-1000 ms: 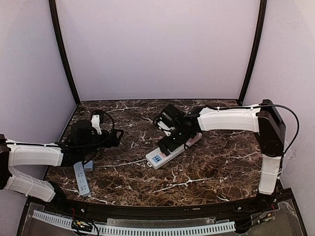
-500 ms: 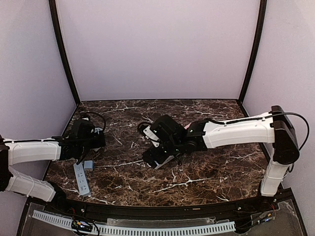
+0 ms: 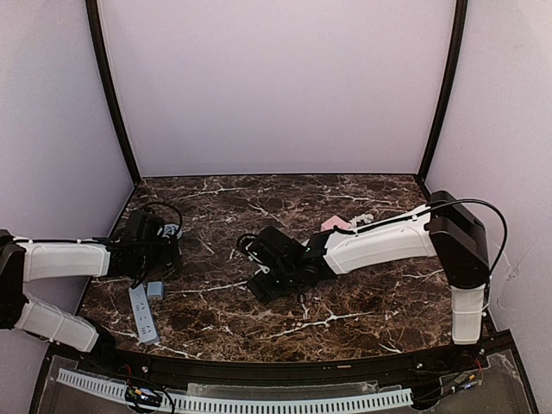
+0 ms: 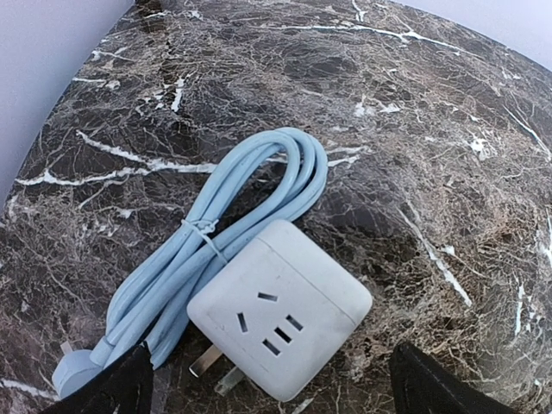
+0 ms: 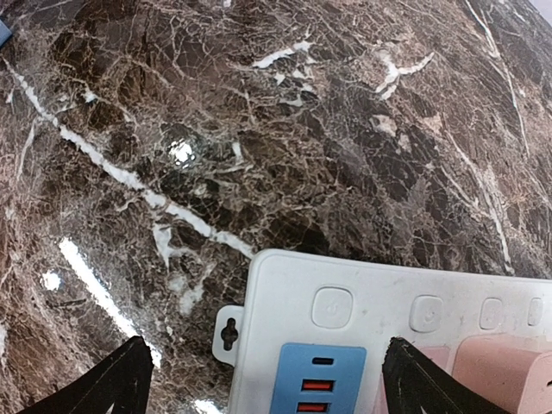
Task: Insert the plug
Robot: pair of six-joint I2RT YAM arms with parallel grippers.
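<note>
Hovering left pincer [image 3: 166, 246], top view: wide, low over surface [image 3: 371, 302], left side.
Right pincer [image 3: 269, 269], top view: wide, mid-surface.
Cube [image 4: 280, 319], left wrist: between fingertips [image 4: 112, 388], blue cord [image 4: 233, 216] touching it.
Plug [image 4: 73, 377], left wrist: cord's end, beside left fingertip.
Strip [image 5: 405, 319], right wrist: white, flat on surface, under the spread fingertips.

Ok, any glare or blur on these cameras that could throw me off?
Right wrist view: bright glare spots on the dark marble tabletop, none on the white plastic power strip, which is sharp. Left wrist view: even light, pale cube-shaped socket adapter in focus, soft shadow under it. Top view: evenly lit.
</note>
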